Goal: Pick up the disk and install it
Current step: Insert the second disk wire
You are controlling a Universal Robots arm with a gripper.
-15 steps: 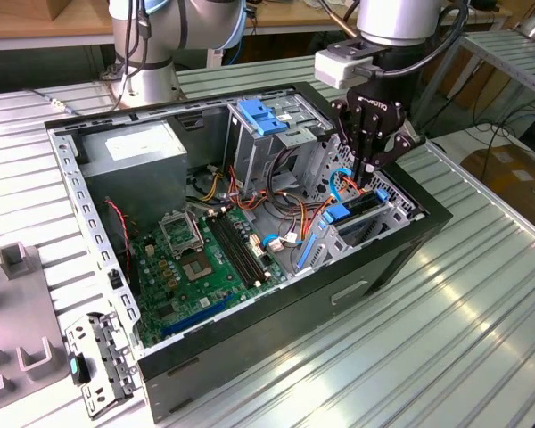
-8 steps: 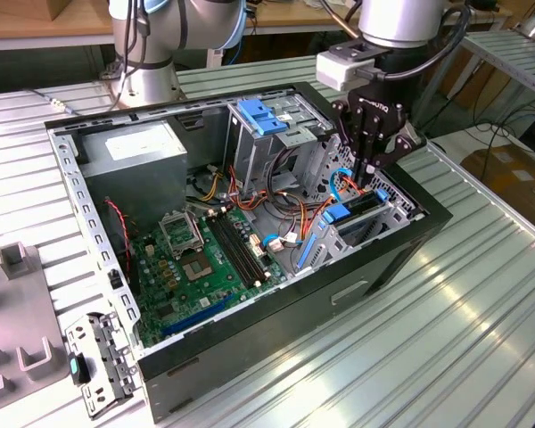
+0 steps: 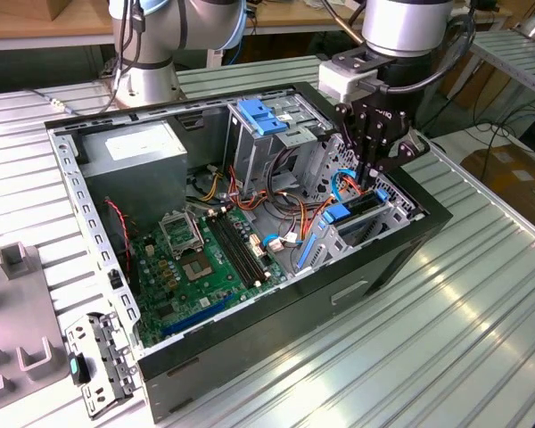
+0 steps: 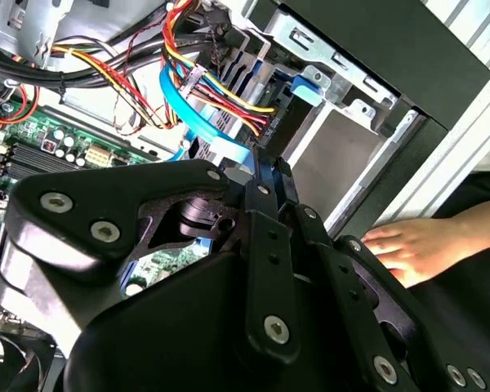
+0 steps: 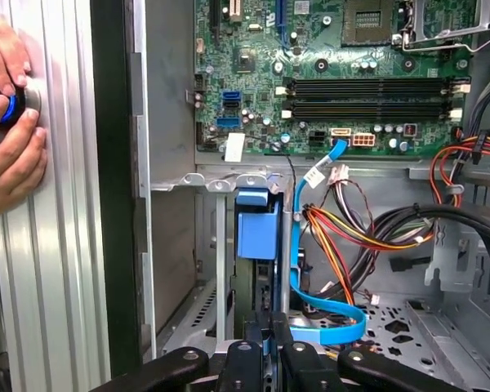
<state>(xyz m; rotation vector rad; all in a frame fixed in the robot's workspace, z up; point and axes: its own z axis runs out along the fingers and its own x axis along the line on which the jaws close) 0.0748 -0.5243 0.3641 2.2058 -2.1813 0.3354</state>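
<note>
The gripper (image 3: 372, 178) pinches the blue cable in the computer case (image 3: 250, 357), fingers closed on its plug end. Keep it square to the drive bay (image 5: 220, 269), clear of the other cables.

The gripper (image 3: 373, 171) hangs in a tight slot between the drive cage wall (image 3: 325, 165) and the case's edge (image 3: 428, 207), with cable bundles (image 5: 351, 237) crowding alongside.

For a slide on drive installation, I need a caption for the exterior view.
The gripper holds the blue cable at the drive bay of an open computer case.
</note>
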